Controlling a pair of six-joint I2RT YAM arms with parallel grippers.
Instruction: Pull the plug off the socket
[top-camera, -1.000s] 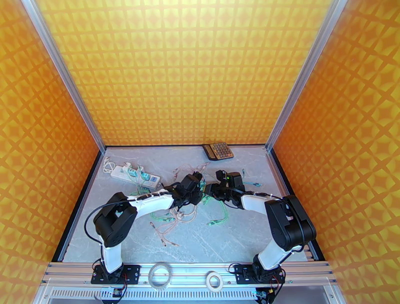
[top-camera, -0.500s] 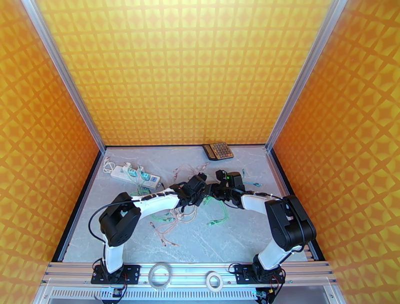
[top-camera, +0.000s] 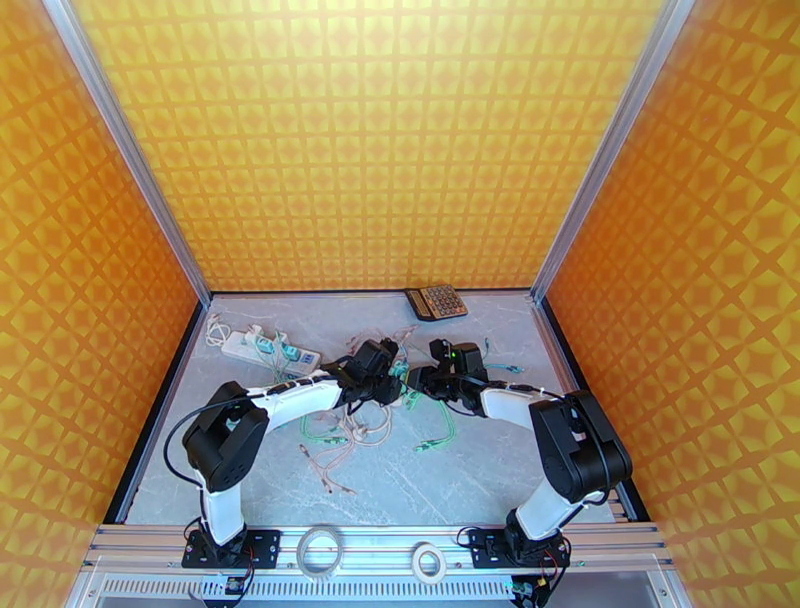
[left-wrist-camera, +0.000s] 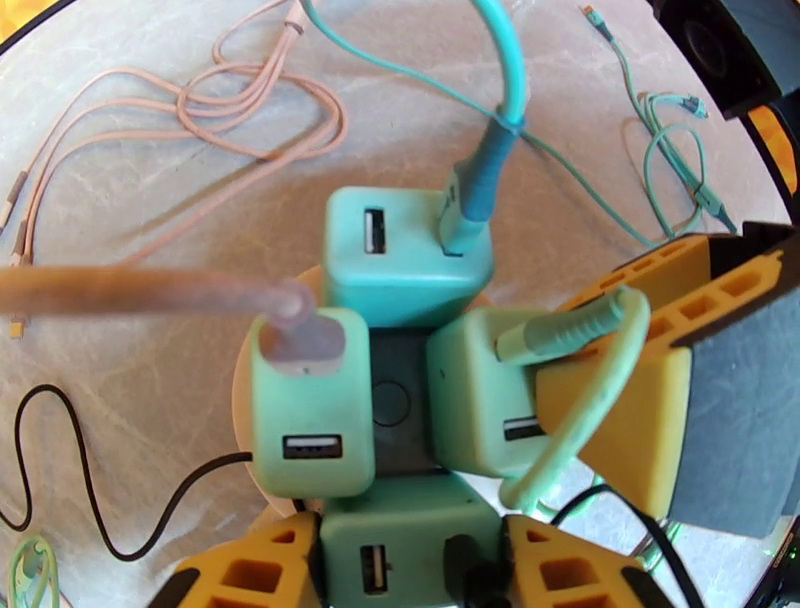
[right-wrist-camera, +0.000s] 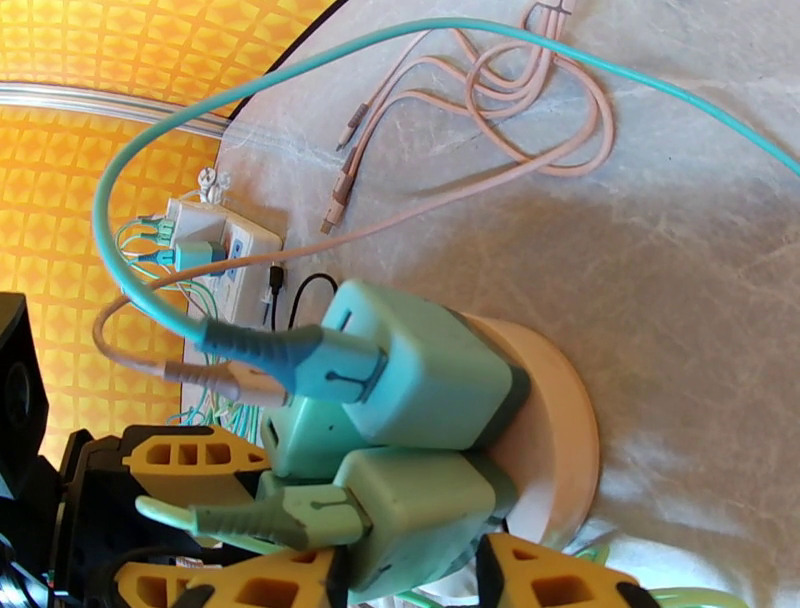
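A round pink socket (left-wrist-camera: 243, 400) stands mid-table (top-camera: 405, 376) and carries several mint-green USB plugs. My left gripper (left-wrist-camera: 410, 560) is shut on the nearest plug (left-wrist-camera: 385, 525), one yellow finger on each side of it. The right gripper (right-wrist-camera: 410, 585) is shut on the neighbouring plug (right-wrist-camera: 425, 505), which has a pale green cable. In the left wrist view that plug (left-wrist-camera: 480, 400) sits against the right gripper's yellow finger (left-wrist-camera: 620, 400). The top view shows both grippers, left (top-camera: 385, 372) and right (top-camera: 425, 380), meeting at the socket.
A white power strip (top-camera: 270, 350) with green plugs lies at the back left. A calculator (top-camera: 436, 301) rests by the back wall. Pink cables (top-camera: 340, 455) and green cables (top-camera: 435, 430) are strewn around the socket. Two tape rolls (top-camera: 320, 550) sit on the front rail.
The left arm has swung a little, and its wrist has shifted slightly left and toward the back. The right arm has stayed still. Both grips are unchanged.
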